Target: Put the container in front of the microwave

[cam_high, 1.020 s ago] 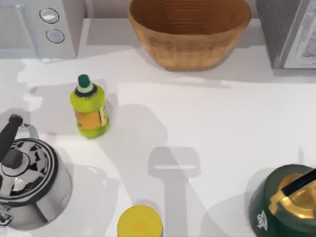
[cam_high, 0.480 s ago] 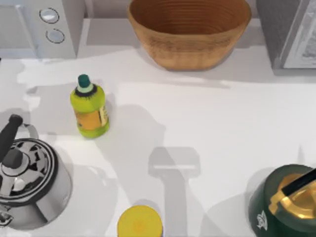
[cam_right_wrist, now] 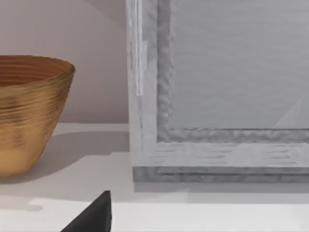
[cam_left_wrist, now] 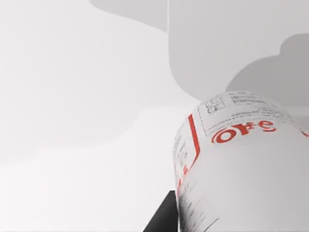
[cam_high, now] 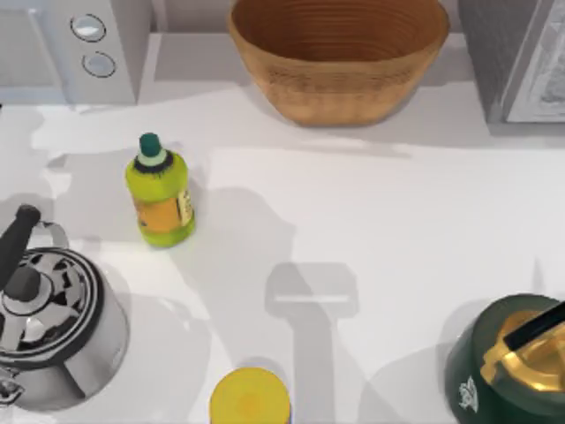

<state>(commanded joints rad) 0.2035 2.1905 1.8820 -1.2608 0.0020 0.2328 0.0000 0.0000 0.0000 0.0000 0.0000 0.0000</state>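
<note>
One container [cam_left_wrist: 241,164] close against left wrist camera, red-printed white label

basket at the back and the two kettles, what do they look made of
The basket looks woven, wicker or rattan: tan, matte, with ridged horizontal coils. The kettle at the left looks like polished steel, mirror-shiny with a black handle. The kettle at the right seems glossy dark green enamel or paint, with a gold, brass-like lid; the base metal can't be told.
</note>
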